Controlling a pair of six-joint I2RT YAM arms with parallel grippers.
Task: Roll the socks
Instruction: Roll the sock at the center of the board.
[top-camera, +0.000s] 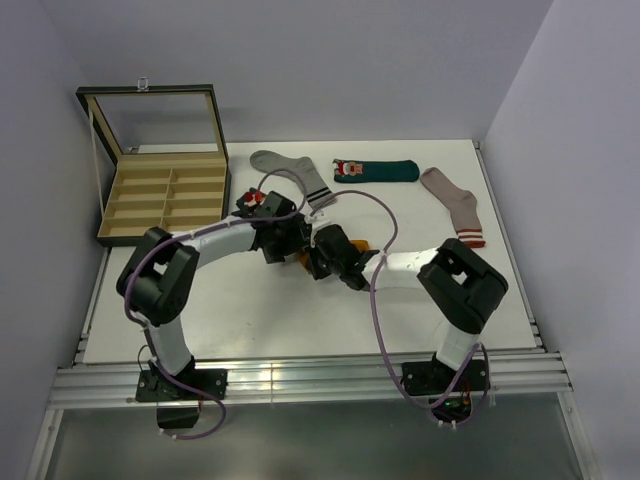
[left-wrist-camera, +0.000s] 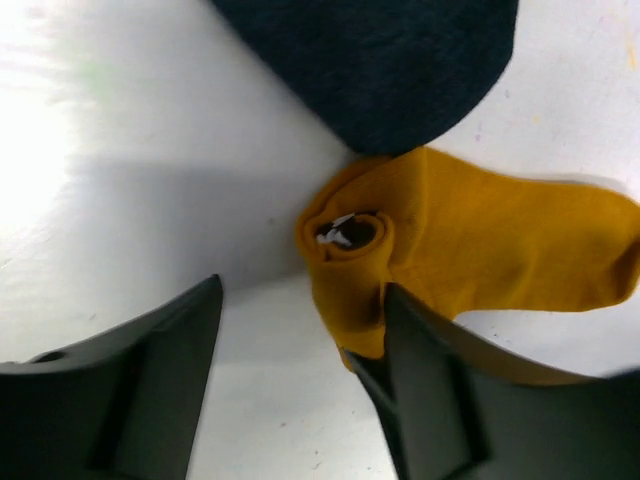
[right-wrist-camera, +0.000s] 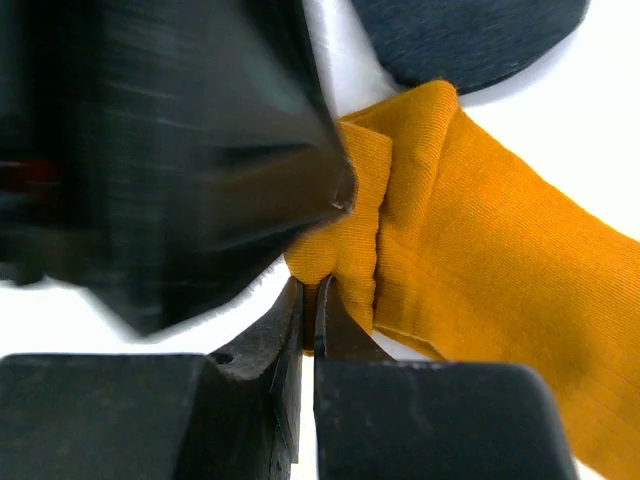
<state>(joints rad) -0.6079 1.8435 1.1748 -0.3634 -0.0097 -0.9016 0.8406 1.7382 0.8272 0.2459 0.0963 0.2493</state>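
While arms (top-camera: 230, 240) mostly hide the mustard sock (left-wrist-camera: 480, 240) overhead, left fingers (left-wrist-camera: 440, 400) stand apart; right fingers (right-wrist-camera: 265, 345) pinch it.

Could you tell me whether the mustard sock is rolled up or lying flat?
Partly rolled: one end of the mustard sock is curled into a roll, the rest lies flat.

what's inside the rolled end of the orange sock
In the orange sock, the roll's open core shows a small white-and-grey patch; the wrapped orange layers cover whatever lies deeper.
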